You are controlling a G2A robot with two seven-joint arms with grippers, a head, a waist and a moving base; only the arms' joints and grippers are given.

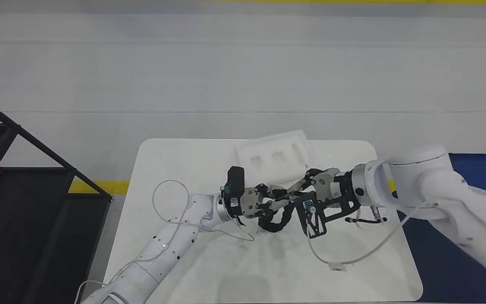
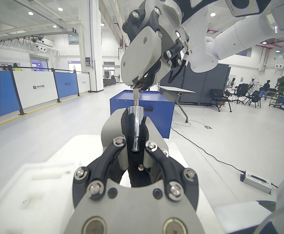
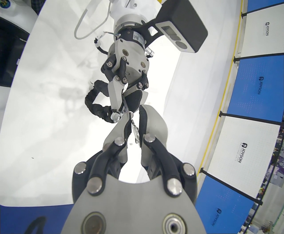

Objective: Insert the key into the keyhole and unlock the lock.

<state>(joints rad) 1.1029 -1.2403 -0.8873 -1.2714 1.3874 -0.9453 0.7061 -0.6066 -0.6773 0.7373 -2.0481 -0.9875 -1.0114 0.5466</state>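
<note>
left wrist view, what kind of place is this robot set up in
Most likely a large open robotics lab or test hall: blue and white barrier panels fence off the floor, office chairs stand at the far side, and ceiling lights sit high overhead.

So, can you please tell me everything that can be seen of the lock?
The lock is a shiny, chrome-looking cylinder, and a black sheathed cable seems to join it and loop away. The left gripper is shut on it, clamping it lengthwise with one end poking out in front. At that end the key, held by the right gripper, meets its face, apparently entering it.
</note>
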